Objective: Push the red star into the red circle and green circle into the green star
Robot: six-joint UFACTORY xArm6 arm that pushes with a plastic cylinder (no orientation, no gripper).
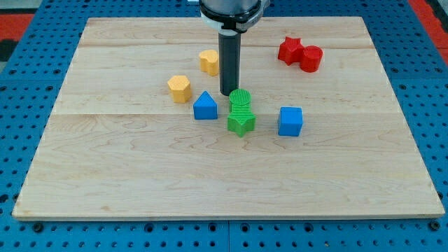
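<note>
The red star (289, 50) lies at the view's upper right and touches the red circle (311, 58) on its right. The green circle (240, 100) sits near the board's middle, touching the green star (241, 122) just below it. My tip (229, 94) stands right at the green circle's upper left edge, touching or nearly touching it. The dark rod rises straight up from there to the arm at the view's top.
A yellow block (208, 61) lies just left of the rod. Another yellow block (179, 88) sits further left. A blue triangle (205, 106) is left of the green circle. A blue cube (290, 120) is right of the green star. The wooden board (105, 175) rests on a blue perforated table.
</note>
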